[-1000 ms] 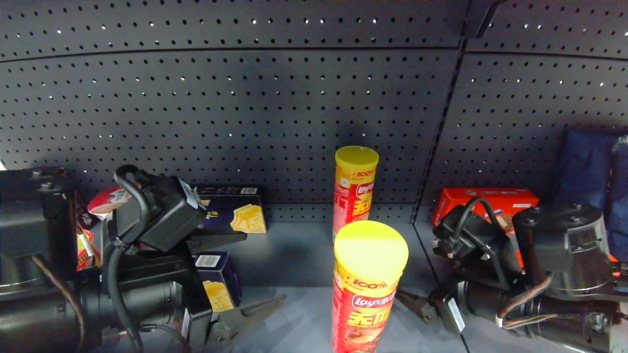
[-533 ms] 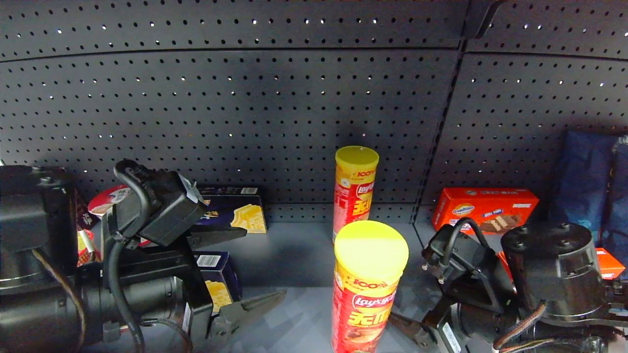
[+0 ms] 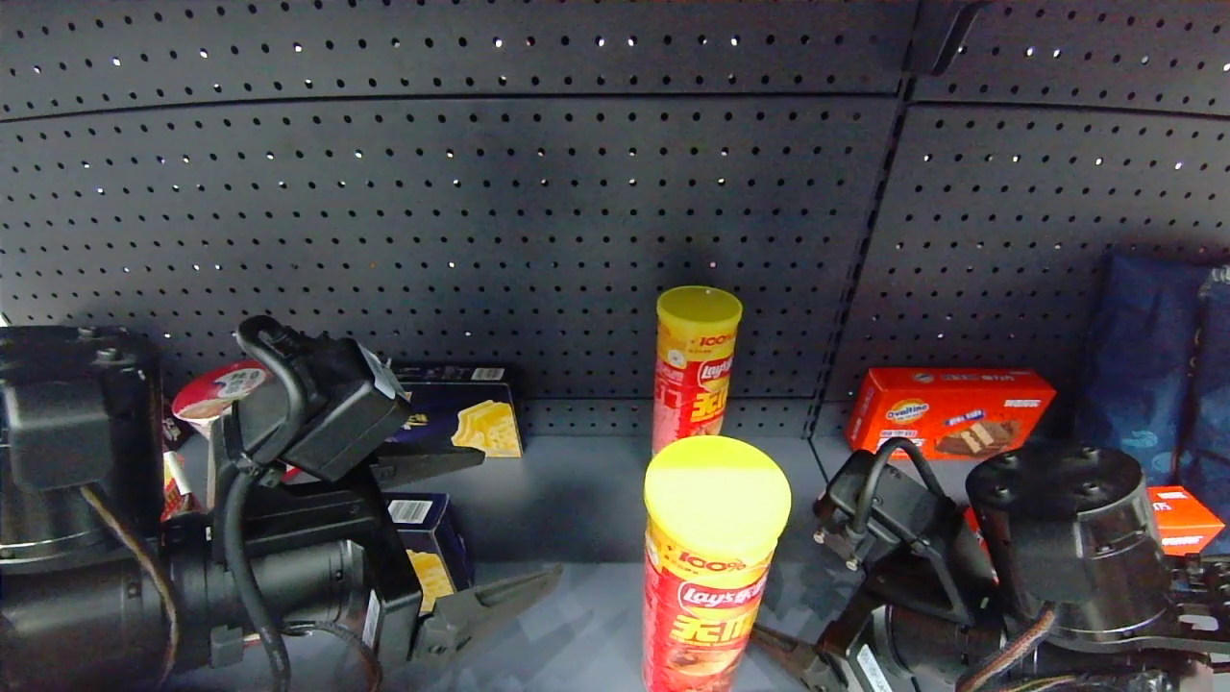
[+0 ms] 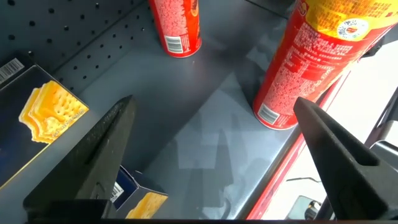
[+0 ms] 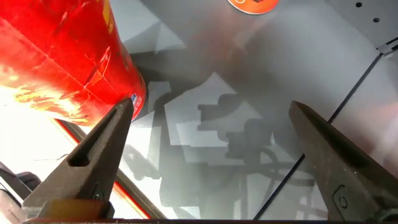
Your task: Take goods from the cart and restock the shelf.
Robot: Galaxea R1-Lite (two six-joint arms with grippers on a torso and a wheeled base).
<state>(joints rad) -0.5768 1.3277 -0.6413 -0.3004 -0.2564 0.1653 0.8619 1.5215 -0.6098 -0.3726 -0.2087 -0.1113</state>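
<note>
Both claws stood wide open and empty on the grey shelf [image 3: 577, 500]. The left gripper [image 4: 211, 106] gaped toward a red chip can [image 3: 716, 557] with a yellow lid, upright at the shelf's front edge, off its right finger. The right gripper [image 5: 211, 106] faced the same can from the other side, one fingertip close against its base. A second chip can [image 3: 694, 375] stood farther beyond both claws, by the pegboard back. A dark-blue cracker box [image 3: 432, 553] lay just beside the left gripper.
</note>
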